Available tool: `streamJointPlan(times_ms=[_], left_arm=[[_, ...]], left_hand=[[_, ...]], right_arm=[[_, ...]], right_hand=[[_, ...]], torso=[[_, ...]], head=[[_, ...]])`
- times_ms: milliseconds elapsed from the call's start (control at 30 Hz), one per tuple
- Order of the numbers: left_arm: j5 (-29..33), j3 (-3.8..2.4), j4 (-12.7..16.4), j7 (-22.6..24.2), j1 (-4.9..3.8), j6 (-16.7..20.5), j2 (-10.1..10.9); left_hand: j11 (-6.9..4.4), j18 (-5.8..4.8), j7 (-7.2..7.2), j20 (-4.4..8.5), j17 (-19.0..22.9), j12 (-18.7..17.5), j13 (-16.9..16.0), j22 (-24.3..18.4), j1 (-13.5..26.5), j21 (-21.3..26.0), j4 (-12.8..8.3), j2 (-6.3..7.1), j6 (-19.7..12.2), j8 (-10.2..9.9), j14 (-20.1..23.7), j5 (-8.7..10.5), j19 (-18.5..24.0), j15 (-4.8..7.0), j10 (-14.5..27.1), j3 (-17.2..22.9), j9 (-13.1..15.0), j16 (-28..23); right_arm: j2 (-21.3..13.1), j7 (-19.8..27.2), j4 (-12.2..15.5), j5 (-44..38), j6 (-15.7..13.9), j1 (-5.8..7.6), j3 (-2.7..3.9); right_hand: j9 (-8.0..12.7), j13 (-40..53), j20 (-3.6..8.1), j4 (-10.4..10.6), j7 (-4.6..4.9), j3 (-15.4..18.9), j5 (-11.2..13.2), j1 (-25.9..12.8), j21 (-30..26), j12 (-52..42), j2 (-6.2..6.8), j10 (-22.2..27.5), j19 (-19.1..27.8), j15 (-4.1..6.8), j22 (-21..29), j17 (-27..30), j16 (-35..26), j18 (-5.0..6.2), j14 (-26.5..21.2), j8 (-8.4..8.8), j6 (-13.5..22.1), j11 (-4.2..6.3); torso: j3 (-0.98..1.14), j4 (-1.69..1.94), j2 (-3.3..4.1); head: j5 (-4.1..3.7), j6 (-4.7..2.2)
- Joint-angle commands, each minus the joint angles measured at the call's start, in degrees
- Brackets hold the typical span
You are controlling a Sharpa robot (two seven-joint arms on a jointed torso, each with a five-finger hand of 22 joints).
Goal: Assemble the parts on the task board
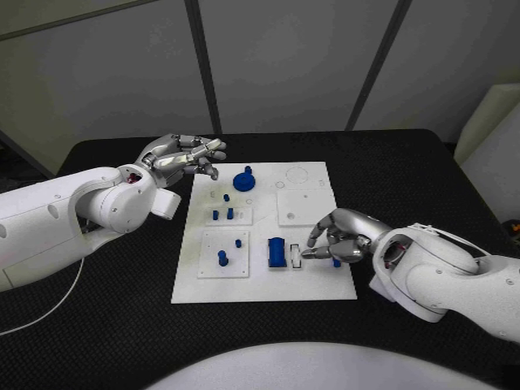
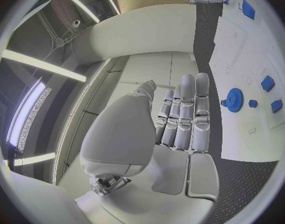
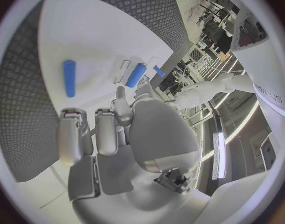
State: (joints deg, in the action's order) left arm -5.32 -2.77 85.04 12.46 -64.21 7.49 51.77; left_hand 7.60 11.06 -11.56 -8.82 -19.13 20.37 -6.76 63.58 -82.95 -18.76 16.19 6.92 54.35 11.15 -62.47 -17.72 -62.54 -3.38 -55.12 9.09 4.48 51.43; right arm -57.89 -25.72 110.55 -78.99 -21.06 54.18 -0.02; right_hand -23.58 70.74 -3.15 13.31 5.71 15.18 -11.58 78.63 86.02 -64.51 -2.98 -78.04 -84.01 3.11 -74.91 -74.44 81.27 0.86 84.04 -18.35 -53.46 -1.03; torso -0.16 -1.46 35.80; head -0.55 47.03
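Note:
The white task board lies mid-table. A blue gear stands near its far edge, with small blue pegs just in front of it. Two more pegs stand on the near-left plate. A blue block lies beside a white slot. My right hand hovers over the board's near-right part with its fingers curled and nothing in them, its fingertips by the slot. A blue bar lies under it. My left hand hangs empty over the far-left corner, fingers extended.
The black table runs all round the board. A square plate and a round recess sit on the board's far right. A white cable trails at the near left.

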Motion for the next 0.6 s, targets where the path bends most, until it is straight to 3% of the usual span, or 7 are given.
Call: streamJointPlan(times_ms=[33, 100, 200, 467, 600], left_arm=[[0.1, 0.04, -0.1, 0.2, -0.02, -0.4, -0.1], [0.1, 0.08, -0.1, 0.2, 0.0, -0.5, -0.1], [0.1, 0.13, -0.1, 0.2, 0.03, -0.4, -0.2], [0.1, 0.19, -0.1, 0.2, 0.13, -0.5, -0.2], [0.1, 0.2, -0.1, 0.3, 0.18, -0.6, -0.2]], left_hand=[[0.11, -0.68, 0.05, -0.27, 0.1, 0.4, 0.0, -0.1, -0.2, 0.2, 0.0, -0.67, -0.5, 0.3, 0.3, -0.04, -0.1, 0.0, 0.5, -0.3, 0.0, 0.0], [0.11, -0.68, 0.05, -0.27, 0.1, 0.4, 0.0, -0.1, -0.2, 0.2, 0.0, -0.67, -0.5, 0.3, 0.3, -0.04, -0.1, 0.0, 0.5, -0.3, 0.0, 0.0], [0.11, -0.68, 0.05, -0.27, 0.1, 0.4, 0.0, -0.1, -0.2, 0.2, 0.0, -0.67, -0.5, 0.3, 0.3, -0.04, -0.1, 0.0, 0.5, -0.3, 0.0, 0.0], [0.11, -0.68, 0.05, -0.27, 0.1, 0.4, 0.0, -0.1, -0.2, 0.2, 0.0, -0.67, -0.5, 0.3, 0.3, -0.04, -0.1, 0.0, 0.5, -0.3, 0.0, 0.0], [0.11, -0.68, 0.05, -0.27, 0.1, 0.4, 0.0, -0.1, -0.2, 0.2, 0.0, -0.67, -0.5, 0.3, 0.3, -0.04, -0.1, 0.0, 0.5, -0.3, 0.0, 0.0]], right_arm=[[-3.0, 1.3, 0.7, 6.5, -4.3, 0.12, 0.07], [-4.3, 0.9, 0.9, 6.0, -4.1, 0.13, 0.08], [-5.8, 0.3, 1.1, 4.6, -3.6, 0.12, 0.08], [-7.0, -1.9, 1.0, -0.5, -2.2, 0.05, 0.04], [-6.8, -4.1, 0.6, -4.0, 0.4, 0.02, 0.03]], right_hand=[[1.0, -1.1, -0.63, 0.1, 0.49, -0.3, -1.9, 0.8, -0.3, 1.6, -0.73, 0.9, -1.8, -0.58, -10.9, 0.3, -0.3, 0.61, 3.0, 1.74, 0.3, -0.47], [1.6, -1.5, -0.79, -0.3, 0.48, -0.5, -5.5, 2.2, -0.3, 2.1, -1.01, 1.0, -1.8, -0.6, -10.9, 0.3, -0.3, 0.62, 3.0, 2.53, -0.6, -0.4], [2.2, -1.9, -0.74, -0.7, 0.17, -0.7, -8.5, 3.7, -0.3, 2.7, -1.14, 1.1, -1.9, -0.44, -10.9, 0.3, -0.4, 0.62, 3.0, 3.18, -2.1, -0.17], [2.6, -2.9, -0.41, -0.3, -0.53, 0.1, -9.0, 4.2, -0.5, 4.0, -0.91, 1.3, -1.7, -0.03, -10.8, 0.8, -0.8, 0.67, 2.9, 3.52, -5.1, 0.38], [2.5, -3.0, -0.29, 0.0, -0.67, 0.7, -8.7, 3.9, -0.4, 4.0, -0.43, 1.2, -1.8, 0.08, -10.9, 0.6, -0.7, 0.64, 2.9, 3.56, -5.7, 0.51]], torso=[[0.05, -0.37, -0.27], [0.06, -0.52, -0.34], [0.1, -0.7, -0.33], [0.17, -0.71, -0.38], [0.06, -0.66, -0.42]], head=[[-0.37, -0.19], [-0.48, -0.18], [-0.7, -0.27], [-1.44, -0.47], [-1.7, -0.48]])
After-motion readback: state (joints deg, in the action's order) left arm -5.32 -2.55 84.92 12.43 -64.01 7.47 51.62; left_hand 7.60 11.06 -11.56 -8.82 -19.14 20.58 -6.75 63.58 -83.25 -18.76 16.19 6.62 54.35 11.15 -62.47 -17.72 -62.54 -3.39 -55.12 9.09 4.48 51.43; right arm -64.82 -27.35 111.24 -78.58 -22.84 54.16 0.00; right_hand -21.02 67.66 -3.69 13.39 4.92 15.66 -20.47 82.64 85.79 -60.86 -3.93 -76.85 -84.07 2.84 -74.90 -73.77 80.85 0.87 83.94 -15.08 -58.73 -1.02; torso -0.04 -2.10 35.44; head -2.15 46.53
